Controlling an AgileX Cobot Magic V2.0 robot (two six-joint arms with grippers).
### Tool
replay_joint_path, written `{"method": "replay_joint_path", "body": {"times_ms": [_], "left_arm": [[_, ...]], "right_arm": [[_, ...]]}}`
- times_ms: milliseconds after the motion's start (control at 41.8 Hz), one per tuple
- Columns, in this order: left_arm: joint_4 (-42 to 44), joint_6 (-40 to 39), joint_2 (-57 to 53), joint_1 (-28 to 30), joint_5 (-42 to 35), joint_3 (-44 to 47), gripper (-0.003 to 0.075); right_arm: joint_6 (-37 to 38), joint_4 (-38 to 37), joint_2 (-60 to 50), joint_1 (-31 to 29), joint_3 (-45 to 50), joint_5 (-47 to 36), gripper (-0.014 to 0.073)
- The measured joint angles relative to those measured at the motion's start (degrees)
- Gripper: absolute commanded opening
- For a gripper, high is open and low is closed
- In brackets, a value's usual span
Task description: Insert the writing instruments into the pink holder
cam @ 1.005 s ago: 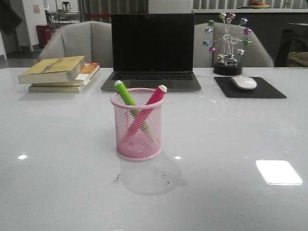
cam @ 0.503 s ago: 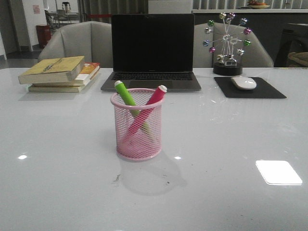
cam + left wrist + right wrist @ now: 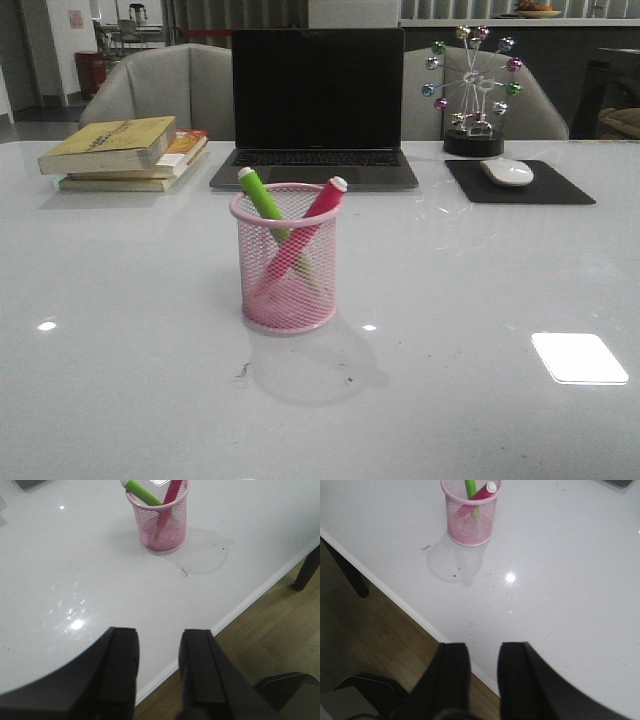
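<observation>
From my station I see the pink holder point(image 3: 285, 258) standing upright on the white table point(image 3: 480, 290), at the middle of the front view. Both markers are inside it, crossed: the lime green marker point(image 3: 263, 201) leans toward 11 o'clock, its white tip over the rim, and the pink-red marker point(image 3: 318, 208) leans toward 1 o'clock, its white tip likewise above the rim. Beyond the holder, at 12 o'clock, sits a laptop point(image 3: 317, 105); a stack of books point(image 3: 126, 151) lies toward 10 o'clock and a mouse point(image 3: 507, 171) on its dark pad toward 2 o'clock. My left gripper point(image 3: 159, 667) hangs over the table's near edge, fingers parted and empty; the right gripper point(image 3: 484, 672) likewise, released, grasping nothing, well apart from the holder.
</observation>
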Motion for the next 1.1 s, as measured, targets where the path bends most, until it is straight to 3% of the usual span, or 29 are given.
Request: {"method": "replay_joint_path", "body": {"times_ms": [72,120,933,1101], "left_arm": [[-0.14,-1.85,0.0,0.0,0.14,0.0,0.0089],[-0.14,-3.42,0.0,0.0,0.55,0.0,0.0094],[-0.03,-5.41,-0.27,0.0,1.25,0.0,0.0093],[-1.52,-5.41,-3.97,8.2,-0.12,0.88,0.0093]], "right_arm": [[0.0,-0.21,0.0,0.0,0.0,0.51,0.009],[0.0,-0.21,0.0,0.0,0.0,0.55,0.0051],[0.0,-0.21,0.0,0.0,0.0,1.12,0.0058],[0.0,-0.21,0.0,0.0,0.0,1.12,0.0058]]}}
